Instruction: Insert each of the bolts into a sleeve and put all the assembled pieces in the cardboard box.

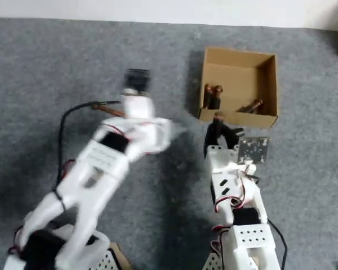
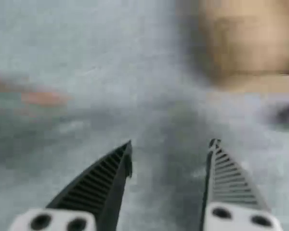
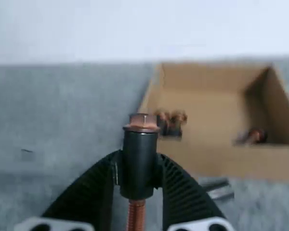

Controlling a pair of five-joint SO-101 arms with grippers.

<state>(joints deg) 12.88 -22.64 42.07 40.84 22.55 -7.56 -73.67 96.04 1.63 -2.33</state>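
Jaws of the right gripper (image 3: 138, 160) are clamped on a black sleeve (image 3: 139, 144), which stands upright with a copper bolt (image 3: 136, 215) through it, the bolt's head above the sleeve's top and its shank below. In the high view this gripper (image 1: 218, 131) sits just in front of the near wall of the cardboard box (image 1: 236, 118). Inside the box lie assembled pieces (image 1: 213, 95), two by one side wall and another (image 1: 251, 106) near the front. The left gripper (image 2: 171, 144) hangs over the grey carpet (image 1: 45, 67) with its fingers apart and nothing between them. A loose bolt (image 1: 114, 111) lies on the carpet just beside the left arm, well apart from the box.
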